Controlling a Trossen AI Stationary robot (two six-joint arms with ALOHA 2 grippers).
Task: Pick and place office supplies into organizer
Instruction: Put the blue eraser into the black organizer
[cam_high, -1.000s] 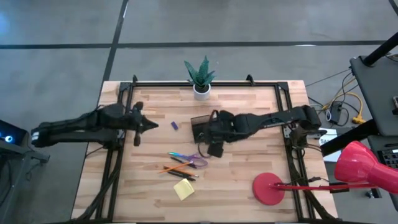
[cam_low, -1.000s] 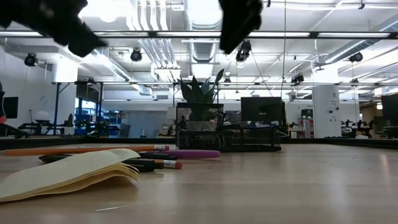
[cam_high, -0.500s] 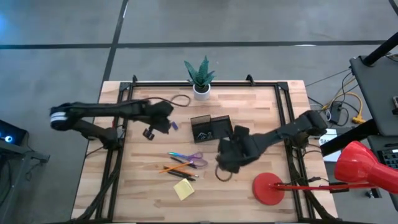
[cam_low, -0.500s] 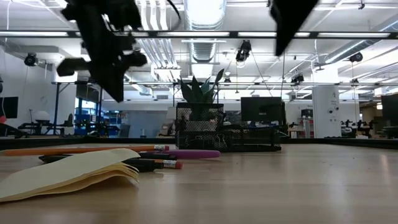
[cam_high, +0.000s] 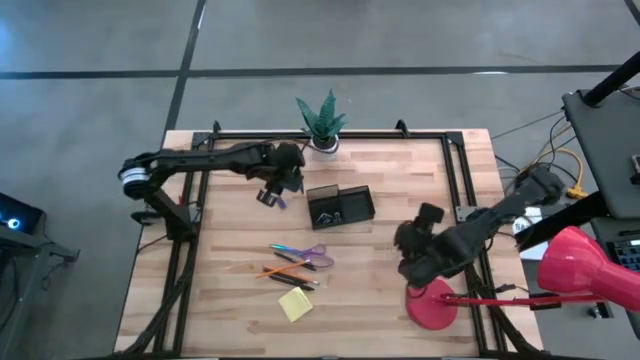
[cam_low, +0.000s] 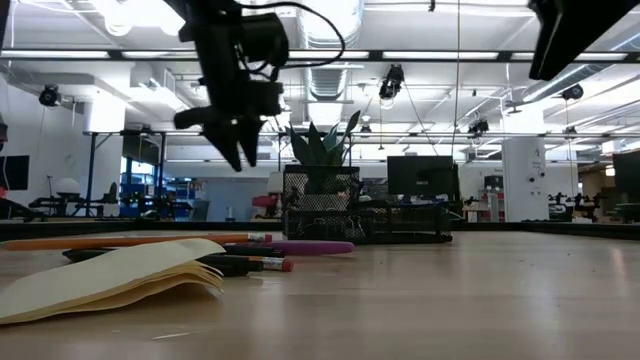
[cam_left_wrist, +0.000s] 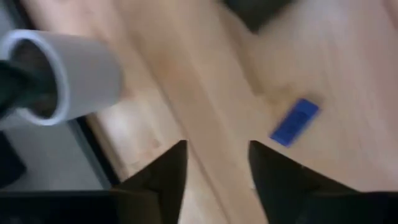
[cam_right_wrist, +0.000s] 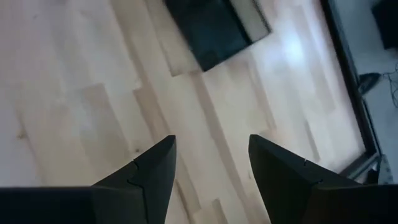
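High view: the black organizer (cam_high: 340, 205) sits mid-table. Left of it lies the small blue piece (cam_high: 281, 202), under the left gripper (cam_high: 268, 194), whose fingers are parted and empty. The right gripper (cam_high: 412, 262), also open and empty, is moving near the lamp base. The piece looks light, rigid and slippery; pinch its long sides.

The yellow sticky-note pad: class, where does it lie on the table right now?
In the high view, the yellow sticky-note pad lies near the table's front edge, left of centre, just below the pencils and scissors, apart from the organizer.
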